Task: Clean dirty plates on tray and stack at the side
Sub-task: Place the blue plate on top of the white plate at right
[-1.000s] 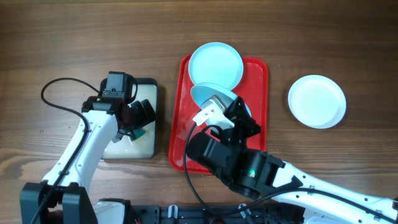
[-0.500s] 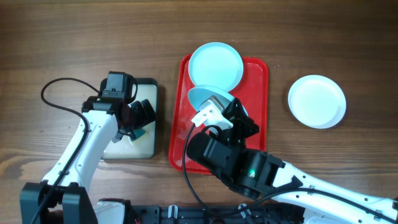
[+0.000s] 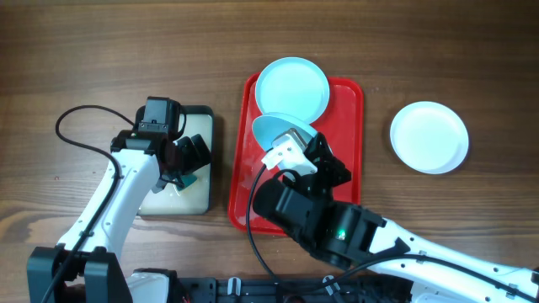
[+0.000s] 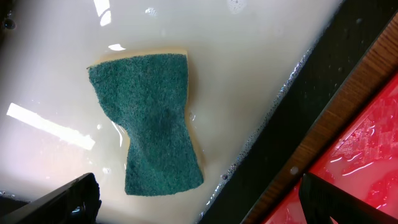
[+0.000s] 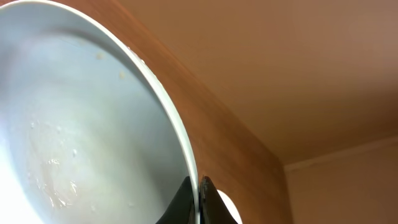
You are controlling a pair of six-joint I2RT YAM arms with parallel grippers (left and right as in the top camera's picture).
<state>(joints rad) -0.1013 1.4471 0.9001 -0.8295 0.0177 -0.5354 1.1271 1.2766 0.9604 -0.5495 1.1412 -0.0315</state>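
Pale blue plate (image 5: 81, 137), wet and speckled, is pinched at its rim by the right gripper (image 5: 198, 198) and held tilted over the middle of the red tray (image 3: 347, 105). A second pale blue plate (image 3: 291, 87) overlaps the tray's upper edge. The white plate (image 3: 429, 136) lies on the bench (image 3: 101, 50) at right, apart from the tray. The left gripper (image 4: 196, 190), fingers spread, hangs over the green sponge (image 4: 149, 124) lying in milky water in the black-rimmed tray (image 3: 198, 199).
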